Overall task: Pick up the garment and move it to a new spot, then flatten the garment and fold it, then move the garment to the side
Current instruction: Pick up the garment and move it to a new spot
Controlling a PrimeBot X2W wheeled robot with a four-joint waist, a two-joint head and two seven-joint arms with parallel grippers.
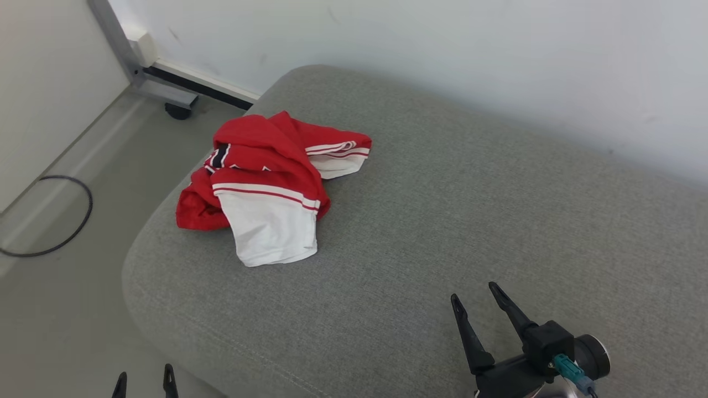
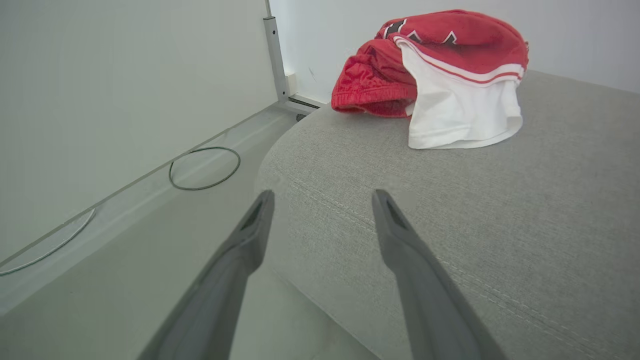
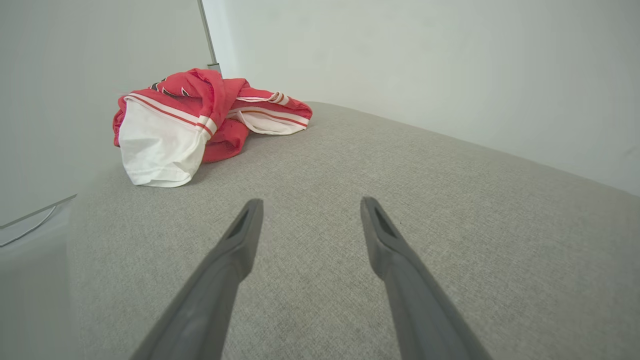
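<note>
A crumpled red and white garment (image 1: 265, 182) lies bunched near the far left corner of the grey sofa (image 1: 470, 210), close to its rounded edge. The right pincer (image 1: 473, 292) hovers over the near part of the seat, its fingers spread apart and empty, well apart from the garment. The left pincer (image 1: 144, 373) is by the sofa's near left edge, also spread wide and holding nothing

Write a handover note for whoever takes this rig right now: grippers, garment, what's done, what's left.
Left gripper: open, empty, by the near left edge of the grey cushion.
Right gripper: open, empty, over the cushion's near right part.
Garment: red and white, crumpled in a heap near the cushion's far left edge, neither gripper touching it.
Done: nothing yet, by the look of it.
Left: pick up, move, flatten, fold, set aside.
</note>
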